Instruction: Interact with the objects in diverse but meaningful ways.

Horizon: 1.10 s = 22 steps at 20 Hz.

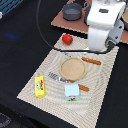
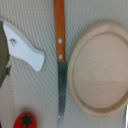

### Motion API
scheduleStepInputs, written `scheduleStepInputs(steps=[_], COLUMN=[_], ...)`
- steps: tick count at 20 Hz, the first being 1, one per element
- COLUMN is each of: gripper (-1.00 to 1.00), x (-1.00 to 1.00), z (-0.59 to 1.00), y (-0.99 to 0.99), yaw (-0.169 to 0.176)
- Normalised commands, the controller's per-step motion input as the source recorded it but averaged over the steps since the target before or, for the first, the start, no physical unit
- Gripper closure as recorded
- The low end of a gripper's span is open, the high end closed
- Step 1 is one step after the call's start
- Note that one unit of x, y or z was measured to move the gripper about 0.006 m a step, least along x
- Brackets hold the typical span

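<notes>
One yellow box [image 1: 39,86], one red tomato [image 1: 67,38], one carton [image 1: 72,91], one plate [image 1: 73,68].

Around the tan plate [image 1: 73,68] the woven mat [image 1: 30,85] is crowded: a knife [image 1: 89,60] lies beside its far rim, a fork [image 1: 54,77] and white carton [image 1: 72,91] hem its near side. Bare mat shows between the plate and red tomato [image 1: 67,39].

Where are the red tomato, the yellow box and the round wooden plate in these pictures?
red tomato [image 1: 67,38], exterior view, on the middle of its shiny body.
yellow box [image 1: 40,86], exterior view, on its top face.
round wooden plate [image 2: 102,67], wrist view, on its bare centre.
</notes>
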Motion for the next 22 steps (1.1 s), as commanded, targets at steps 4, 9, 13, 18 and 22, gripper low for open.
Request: scheduleStepInputs(steps=[4, 9, 13, 18, 22], gripper=[-1.0, -1.0, -1.0, -1.0, -1.0], x=[0.0, -0.07, -0.25, -0.31, -0.35], z=[-0.09, -0.19, -0.37, -0.46, -0.41], y=[0.67, 0.61, 0.43, 0.23, 0.07], yaw=[0.103, 0.101, 0.133, 0.212, 0.167])
